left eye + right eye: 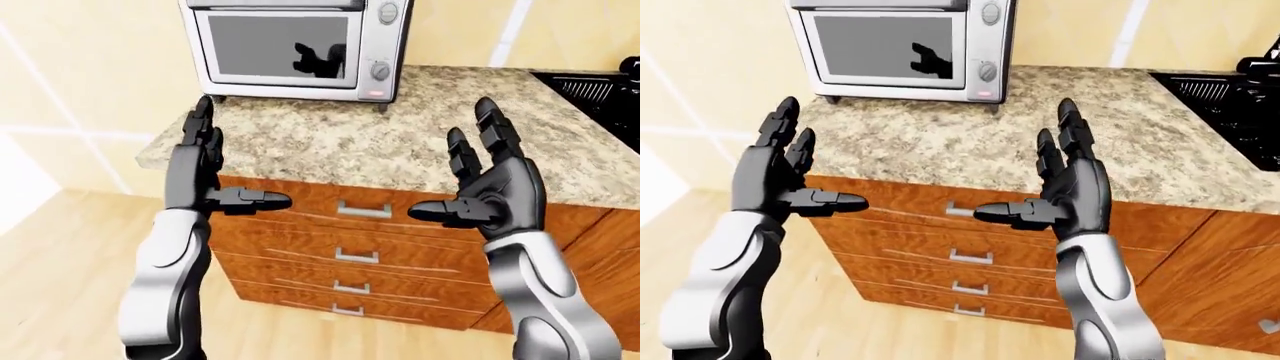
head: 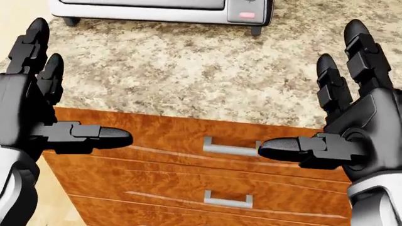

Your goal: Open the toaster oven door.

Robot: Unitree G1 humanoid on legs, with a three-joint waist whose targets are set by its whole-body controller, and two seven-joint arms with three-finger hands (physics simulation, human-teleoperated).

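A silver toaster oven (image 1: 295,46) stands at the far left end of the granite counter (image 1: 400,142), its glass door (image 1: 278,47) closed and its handle bar (image 1: 275,5) along the top edge. Two knobs (image 1: 387,13) sit on its right panel. In the head view only the oven's bottom edge (image 2: 160,12) shows at the top. My left hand (image 1: 215,169) and right hand (image 1: 470,180) are both open, fingers up and thumbs pointing inward, held before the counter's edge and well short of the oven. Neither touches anything.
Below the counter is a wooden cabinet with several drawers (image 1: 360,240) and metal pulls (image 2: 229,147). A black stove (image 1: 1230,105) lies at the right end of the counter. Wooden floor (image 1: 70,255) stretches to the left, yellow wall behind.
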